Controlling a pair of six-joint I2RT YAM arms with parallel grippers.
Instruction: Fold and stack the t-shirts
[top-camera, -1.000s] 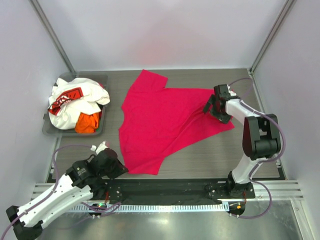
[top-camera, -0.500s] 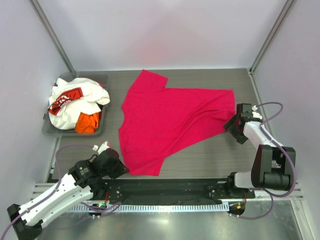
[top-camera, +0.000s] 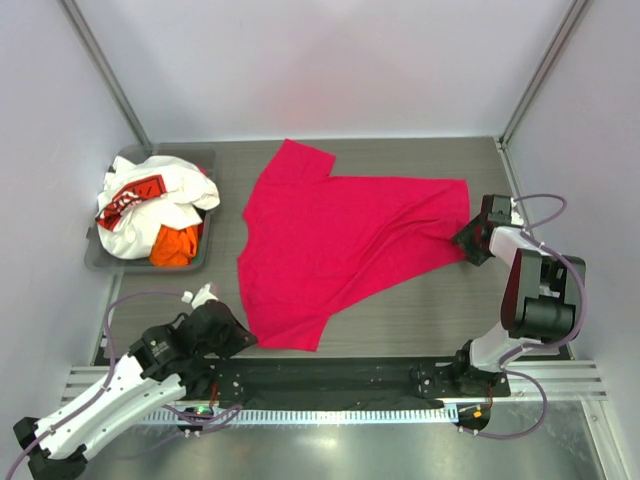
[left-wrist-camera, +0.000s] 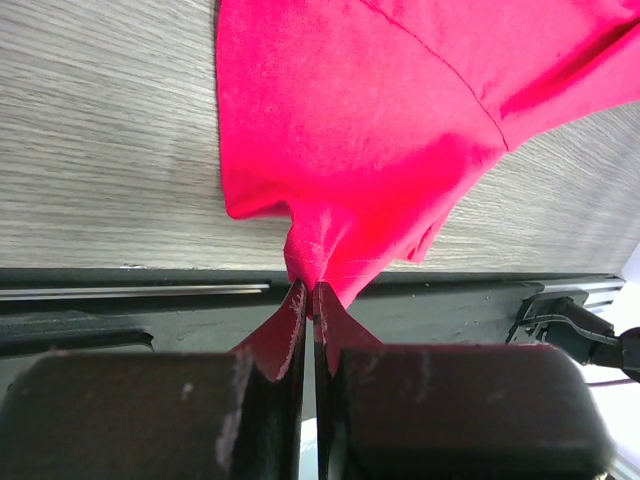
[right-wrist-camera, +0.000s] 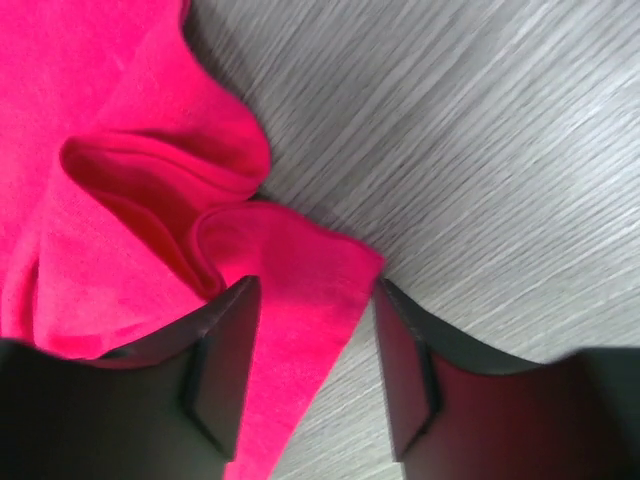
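Note:
A magenta-red t-shirt (top-camera: 340, 250) lies spread across the middle of the table. My left gripper (top-camera: 236, 338) is at its near-left hem, shut on a pinch of that hem (left-wrist-camera: 312, 262), which puckers up into the fingertips (left-wrist-camera: 290, 310). My right gripper (top-camera: 468, 243) is at the shirt's right edge. It is open, its jaws straddling a corner of the cloth (right-wrist-camera: 300, 300) that lies flat on the table, with a fold (right-wrist-camera: 150, 170) just beyond it. A white t-shirt with a red-and-black print (top-camera: 150, 205) and an orange one (top-camera: 177, 245) lie crumpled in the bin.
A grey plastic bin (top-camera: 200, 153) stands at the back left. Metal frame posts (top-camera: 105, 70) rise at the rear corners, and the black rail (top-camera: 330, 375) with the arm bases runs along the near edge. Bare wood-grain tabletop (top-camera: 420, 310) shows in front of the shirt.
My right gripper has moved from over the shirt's right part out to its right edge, and its jaws have narrowed. The shirt's right side now lies spread wider. The left gripper stays put.

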